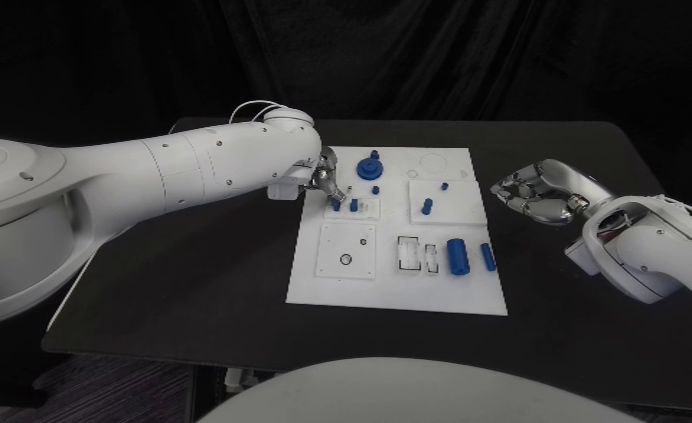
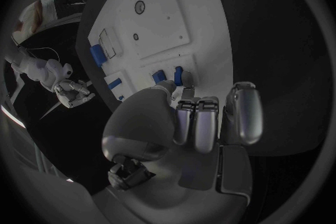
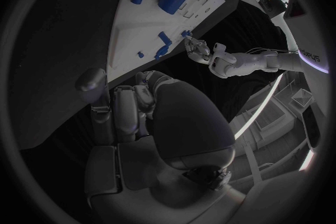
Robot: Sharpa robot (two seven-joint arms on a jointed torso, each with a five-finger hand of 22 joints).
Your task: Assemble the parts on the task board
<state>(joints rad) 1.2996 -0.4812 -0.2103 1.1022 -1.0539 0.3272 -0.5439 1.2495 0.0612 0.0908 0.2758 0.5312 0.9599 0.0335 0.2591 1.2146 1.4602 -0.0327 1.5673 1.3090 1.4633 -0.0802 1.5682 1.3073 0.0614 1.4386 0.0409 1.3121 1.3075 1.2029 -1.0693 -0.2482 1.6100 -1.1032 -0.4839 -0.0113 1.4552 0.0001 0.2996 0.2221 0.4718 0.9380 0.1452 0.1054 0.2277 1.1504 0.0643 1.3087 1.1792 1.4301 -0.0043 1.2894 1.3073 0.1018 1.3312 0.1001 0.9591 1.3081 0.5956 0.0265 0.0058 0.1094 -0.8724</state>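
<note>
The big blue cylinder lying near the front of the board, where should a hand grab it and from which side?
Probably across its round middle, from straight above. The big blue cylinder lies flat on the task board, a slimmer blue piece close beside it, so fingers need care there.

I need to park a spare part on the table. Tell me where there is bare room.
Bare black table lies in front of the left arm, beside the task board, and along the board's near edge. A narrower strip lies between the board and the right hand. It is crowded around the left hand, whose fingers reach among the blue parts.
</note>
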